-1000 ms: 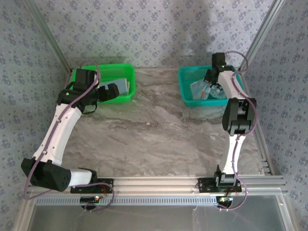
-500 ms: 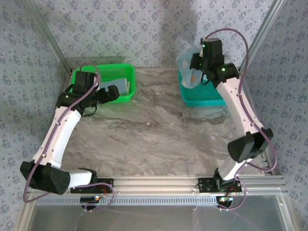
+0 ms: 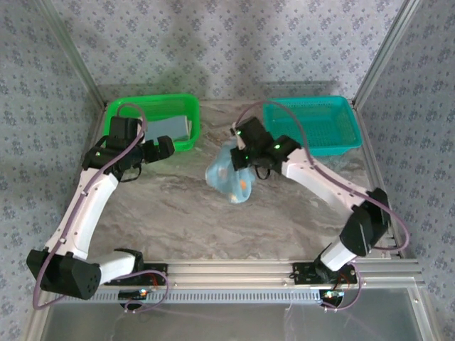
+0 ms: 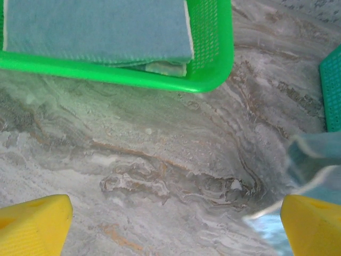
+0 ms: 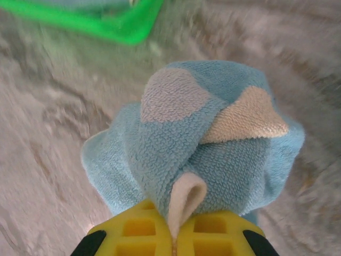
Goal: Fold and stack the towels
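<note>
right pincer (image 5: 173, 230) grips bunched spotted towel (image 5: 213, 160); left pincer (image 4: 175, 224) spread

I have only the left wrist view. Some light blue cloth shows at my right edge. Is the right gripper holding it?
Observer: Yes. In the right wrist view the right gripper is shut on the spotted towel, a fold pinched between its fingers.
Operator: Where does it hang?
Observer: In the top view it hangs bunched over the table's middle, between the green basket and the teal basket.
</note>
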Available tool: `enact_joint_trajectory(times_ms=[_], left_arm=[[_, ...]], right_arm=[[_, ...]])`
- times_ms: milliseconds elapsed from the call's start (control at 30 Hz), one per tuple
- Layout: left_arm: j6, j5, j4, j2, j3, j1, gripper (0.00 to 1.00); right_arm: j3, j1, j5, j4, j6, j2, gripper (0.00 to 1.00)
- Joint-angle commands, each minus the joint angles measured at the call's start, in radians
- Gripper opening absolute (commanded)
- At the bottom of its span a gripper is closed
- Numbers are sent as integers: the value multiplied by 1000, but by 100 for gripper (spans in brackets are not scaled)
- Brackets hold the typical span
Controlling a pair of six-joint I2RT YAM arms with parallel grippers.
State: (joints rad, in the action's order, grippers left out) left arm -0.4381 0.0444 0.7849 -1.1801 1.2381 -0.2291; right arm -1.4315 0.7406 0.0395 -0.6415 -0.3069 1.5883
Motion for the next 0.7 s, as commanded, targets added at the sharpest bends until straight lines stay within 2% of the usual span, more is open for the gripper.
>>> enact_joint_trajectory(times_ms=[0,100,133,200,233,267,300,433,600,667], left_arm=[[-13,23,16,32,-33,5,97],[-39,56,21,56,-100,1,92],[-53,71,15,64,-130,-3,90],[-89,96,-5,79,-186,-19,87],[-111,107,-21,84,-217,-33,84],[-130,108,-32,86,-240,-51,84],[-150,106,-47,85,-265,-77,83],[-215,86,-101,43,-350,-177,76],[-254,56,-176,-68,-398,-277,61],[-273,55,-192,-115,-405,-303,57]], right_arm=[[44,14,-36,123,-34,92,5],[16,13,-65,145,-31,207,6],[-6,11,-66,147,-27,246,15],[-51,-1,-73,149,-28,313,19],[-73,-6,-81,153,-26,344,31],[-89,-11,-89,154,-24,369,49],[-106,-15,-92,150,-24,389,58],[-102,-31,-81,153,-26,385,61],[-13,-59,-37,178,-34,274,62],[24,-71,-23,184,-36,227,62]])
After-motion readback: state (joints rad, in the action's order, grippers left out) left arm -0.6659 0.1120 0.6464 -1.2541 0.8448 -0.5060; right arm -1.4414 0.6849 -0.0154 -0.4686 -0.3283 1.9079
